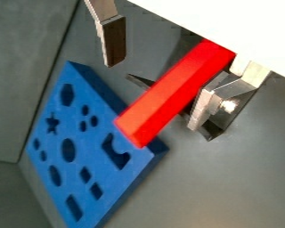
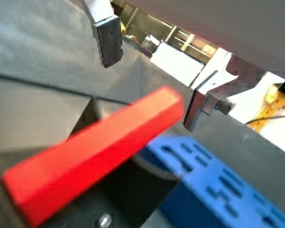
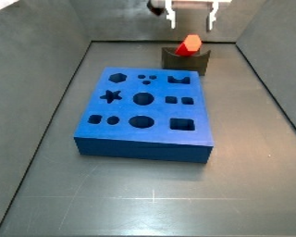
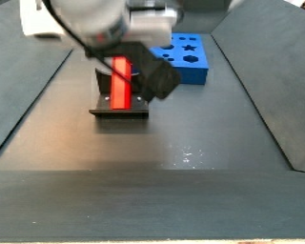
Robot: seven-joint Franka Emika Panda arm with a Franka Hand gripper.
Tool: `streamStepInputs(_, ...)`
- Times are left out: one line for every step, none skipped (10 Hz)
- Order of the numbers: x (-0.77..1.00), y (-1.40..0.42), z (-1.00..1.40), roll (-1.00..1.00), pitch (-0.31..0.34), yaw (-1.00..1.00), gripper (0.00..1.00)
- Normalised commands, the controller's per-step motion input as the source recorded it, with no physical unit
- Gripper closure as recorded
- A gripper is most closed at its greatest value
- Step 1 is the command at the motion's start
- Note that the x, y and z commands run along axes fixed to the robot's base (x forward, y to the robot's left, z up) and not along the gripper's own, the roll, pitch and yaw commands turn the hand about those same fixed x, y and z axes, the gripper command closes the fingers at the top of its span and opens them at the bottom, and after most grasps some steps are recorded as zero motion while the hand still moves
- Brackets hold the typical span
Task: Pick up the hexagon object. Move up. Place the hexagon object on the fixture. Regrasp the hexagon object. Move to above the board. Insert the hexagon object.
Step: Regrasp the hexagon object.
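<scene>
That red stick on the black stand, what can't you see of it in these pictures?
- Long red hexagonal bar: a side view shows only its end.
- Its far end: the arm covers it in a side view.
- Dark fixture: its notch, hidden by the bar.
- Tool: open, above.

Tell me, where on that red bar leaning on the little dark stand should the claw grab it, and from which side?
Probably at the raised end of the hexagon object, coming from above. The bar leans tilted on the fixture, its upper end free. The gripper hangs open above it, fingers on either side, so closing on two opposite flat faces looks steadiest.
</scene>
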Motion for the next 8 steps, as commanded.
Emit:
streamStepInputs(-0.03,0.01,0.49,0.03,0.092,0.00,0.00)
streamStepInputs(-0.03,0.01,0.30,0.04,0.092,-0.01,0.00)
streamStepInputs(0.00,-1.00,0.95,1.00,0.062,0.01,0.00)
streamStepInputs(0.00,-1.00,0.91,1.00,0.061,0.01,0.00)
streamStepInputs(-0.03,-1.00,0.89,1.00,0.049,0.01,0.00)
streamStepInputs(-0.06,-1.00,0.86,1.00,0.044,0.01,0.00)
streamStepInputs(-0.07,-0.88,0.67,1.00,0.037,0.01,0.00)
streamStepInputs(-0.05,-0.70,0.44,1.00,0.035,0.01,0.00)
